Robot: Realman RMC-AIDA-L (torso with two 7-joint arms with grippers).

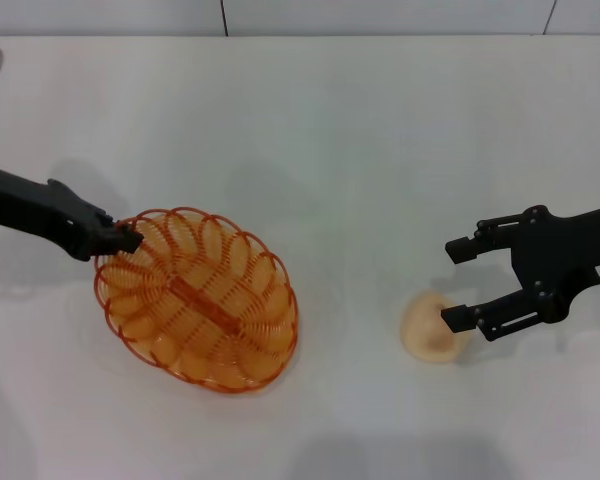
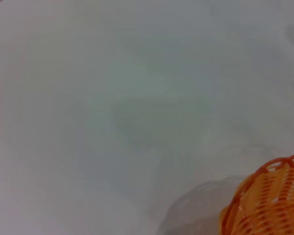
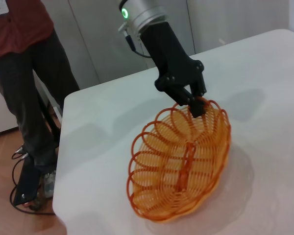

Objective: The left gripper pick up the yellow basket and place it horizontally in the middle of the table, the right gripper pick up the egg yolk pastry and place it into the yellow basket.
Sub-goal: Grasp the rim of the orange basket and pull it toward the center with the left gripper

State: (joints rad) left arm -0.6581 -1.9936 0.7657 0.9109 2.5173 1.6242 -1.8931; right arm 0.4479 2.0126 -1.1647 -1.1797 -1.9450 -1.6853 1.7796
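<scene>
**Left claw on the basket rim, right claw spread over the pastry**

At the left of the head view, the left gripper (image 1: pixel 128 238) reaches in from the table's left edge, its fingers clenched on the looped rim of the yellow basket (image 1: pixel 197 298). The right wrist view confirms the pinch on the rim (image 3: pixel 196 104) and shows one end of the basket (image 3: pixel 181 164) tilted up from the white table (image 1: pixel 320 140), the other end resting on it. The basket lies left of centre, its long axis on a diagonal. Well apart to the right, the egg yolk pastry (image 1: pixel 428 327) sits on the table. The right gripper (image 1: pixel 458 283) hangs beside it with fingers released and spread wide, the nearer fingertip (image 1: pixel 454 318) overlapping the pastry's right edge.
</scene>
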